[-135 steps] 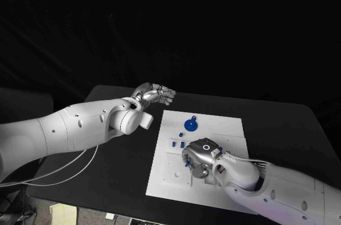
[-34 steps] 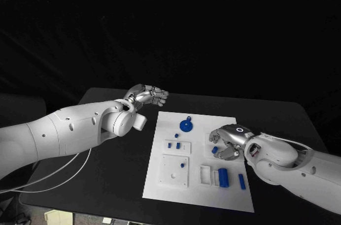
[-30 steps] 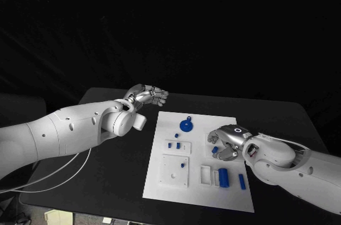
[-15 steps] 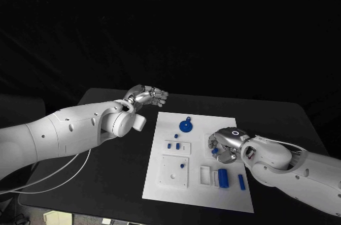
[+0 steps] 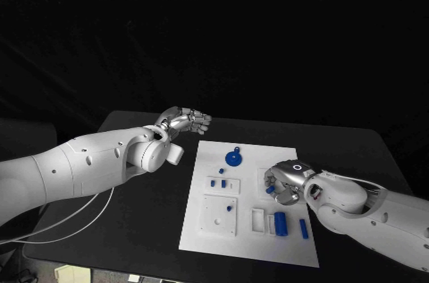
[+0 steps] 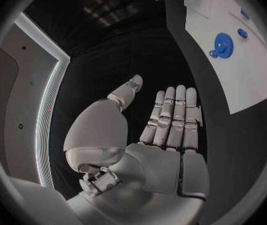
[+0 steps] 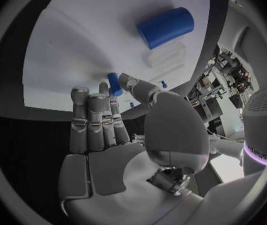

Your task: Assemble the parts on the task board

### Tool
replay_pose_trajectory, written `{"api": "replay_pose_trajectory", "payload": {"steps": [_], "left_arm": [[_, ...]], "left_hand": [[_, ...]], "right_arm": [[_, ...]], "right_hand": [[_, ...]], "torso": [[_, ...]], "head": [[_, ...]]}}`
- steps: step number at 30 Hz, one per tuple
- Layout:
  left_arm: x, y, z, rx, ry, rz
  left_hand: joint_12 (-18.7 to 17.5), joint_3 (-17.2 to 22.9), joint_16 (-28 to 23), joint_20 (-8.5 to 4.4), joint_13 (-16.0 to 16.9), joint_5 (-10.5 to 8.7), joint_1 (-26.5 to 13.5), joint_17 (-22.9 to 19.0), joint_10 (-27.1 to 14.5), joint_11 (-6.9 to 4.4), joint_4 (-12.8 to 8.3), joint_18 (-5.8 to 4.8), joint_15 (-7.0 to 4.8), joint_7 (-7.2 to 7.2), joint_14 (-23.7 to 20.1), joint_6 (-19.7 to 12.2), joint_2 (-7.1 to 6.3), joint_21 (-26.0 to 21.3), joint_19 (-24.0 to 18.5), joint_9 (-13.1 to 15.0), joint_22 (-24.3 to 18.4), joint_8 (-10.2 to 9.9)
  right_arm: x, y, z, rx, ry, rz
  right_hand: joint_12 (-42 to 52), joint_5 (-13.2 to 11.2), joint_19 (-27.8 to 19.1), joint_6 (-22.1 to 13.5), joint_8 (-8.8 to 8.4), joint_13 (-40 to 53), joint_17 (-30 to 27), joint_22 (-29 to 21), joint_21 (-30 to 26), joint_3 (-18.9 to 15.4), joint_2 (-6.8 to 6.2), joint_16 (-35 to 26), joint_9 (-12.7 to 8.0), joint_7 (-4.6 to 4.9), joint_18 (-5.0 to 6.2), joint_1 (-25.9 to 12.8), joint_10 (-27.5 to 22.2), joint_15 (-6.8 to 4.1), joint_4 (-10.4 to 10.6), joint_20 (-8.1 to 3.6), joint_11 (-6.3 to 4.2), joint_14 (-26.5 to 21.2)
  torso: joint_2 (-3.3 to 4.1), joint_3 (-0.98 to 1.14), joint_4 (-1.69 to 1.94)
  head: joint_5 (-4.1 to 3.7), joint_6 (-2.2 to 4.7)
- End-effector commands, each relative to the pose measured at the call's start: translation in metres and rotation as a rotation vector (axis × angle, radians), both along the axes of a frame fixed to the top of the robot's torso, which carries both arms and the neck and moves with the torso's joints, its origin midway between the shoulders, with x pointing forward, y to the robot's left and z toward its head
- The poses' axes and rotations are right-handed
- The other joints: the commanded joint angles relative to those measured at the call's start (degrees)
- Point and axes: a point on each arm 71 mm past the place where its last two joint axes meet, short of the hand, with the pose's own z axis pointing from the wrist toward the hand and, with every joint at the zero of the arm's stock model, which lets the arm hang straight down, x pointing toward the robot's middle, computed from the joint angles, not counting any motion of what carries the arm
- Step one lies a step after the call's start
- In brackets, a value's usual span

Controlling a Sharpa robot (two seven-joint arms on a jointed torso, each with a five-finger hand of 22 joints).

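Black table [image 5: 152, 196] carries our white board [image 5: 219, 233]; our right hand [image 5: 284, 184] hovers over its right side near a blue peg [image 5: 270, 188]. By left wrist, our left hand [image 6: 171, 120] lies flat, fingers together, empty. By right wrist, fingers [image 7: 93, 117] curled, the peg [image 7: 114, 82] at the fingertips; grip unclear.

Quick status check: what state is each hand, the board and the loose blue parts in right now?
left hand: open, holding nothing, off the board
right hand: over the board, fingertips at a small blue peg
task board: flat on table
blue gear: lying on board
blue cylinder: lying on board
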Motion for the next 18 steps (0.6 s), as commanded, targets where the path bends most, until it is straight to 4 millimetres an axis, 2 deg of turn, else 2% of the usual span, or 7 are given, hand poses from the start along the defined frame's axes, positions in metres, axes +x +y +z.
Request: {"api": "replay_pose_trajectory", "payload": {"steps": [1,10,14,18], "left_arm": [[-0.0001,-0.0016,0.001,-0.01,0.001,-0.013],[-0.0001,-0.0017,0.0009,-0.01,0.002,-0.013],[-0.0001,-0.0017,0.0008,-0.01,0.002,-0.014],[0.0,-0.0015,0.0007,-0.01,0.003,-0.014]], "left_hand": [[0.0,0.0,-0.4,0.34,-0.1,0.03,-0.3,0.1,-0.1,0.33,0.4,0.75,0.21,0.18,-0.1,-0.4,0.21,-0.4,0.0,-0.1,0.1,0.3],[0.0,0.0,-0.5,0.35,-0.2,0.03,-0.3,0.1,-0.2,0.35,0.4,0.75,0.23,0.2,-0.1,-0.5,0.21,-0.4,-0.1,-0.1,0.1,0.3],[0.0,0.0,-0.5,0.37,-0.2,0.03,-0.4,0.1,-0.2,0.37,0.5,0.74,0.25,0.21,-0.1,-0.5,0.29,-0.5,-0.1,-0.1,0.1,0.3],[0.0,0.0,-0.5,0.37,-0.2,0.03,-0.4,0.2,-0.2,0.37,0.5,0.74,0.25,0.21,-0.1,-0.5,0.31,-0.5,-0.1,-0.1,0.1,0.3]], "right_arm": [[0.0002,-0.0009,-0.0008,-0.024,-0.011,0.0],[-0.0014,0.0016,0.0005,-0.005,-0.013,0.009],[-0.0028,0.0031,0.0003,0.003,-0.005,0.014],[-0.0032,0.0036,0.0005,0.006,-0.004,0.015]], "right_hand": [[-0.2,-0.3,0.1,0.4,0.15,-0.1,-0.1,0.9,0.2,0.4,-0.06,0.2,-0.1,0.01,3.98,0.5,1.3,-0.25,0.1,-0.06,1.12,-0.2],[-0.3,-0.3,0.2,0.8,0.16,0.1,-0.2,0.9,0.3,1.4,0.02,0.3,-0.1,-0.04,3.98,0.8,1.7,-0.32,0.3,-0.07,1.05,-0.2],[0.2,-0.3,0.5,2.1,0.66,0.5,-0.3,1.0,0.5,2.2,0.81,0.5,0.1,-0.45,3.98,0.9,3.0,-0.7,0.8,-0.07,0.63,0.1],[0.4,-0.3,0.8,2.7,0.83,0.7,-0.4,1.0,0.7,2.2,0.95,0.6,0.1,-0.69,3.98,0.7,3.6,-0.93,0.9,-0.06,0.4,0.3]], "torso": [[0.01,0.02,-0.01],[0.01,0.02,-0.02],[0.0,0.0,0.0],[0.01,0.0,0.03]], "head": [[-0.1,0.0],[-0.09,0.0],[-0.16,0.03],[-0.15,-0.03]]}}
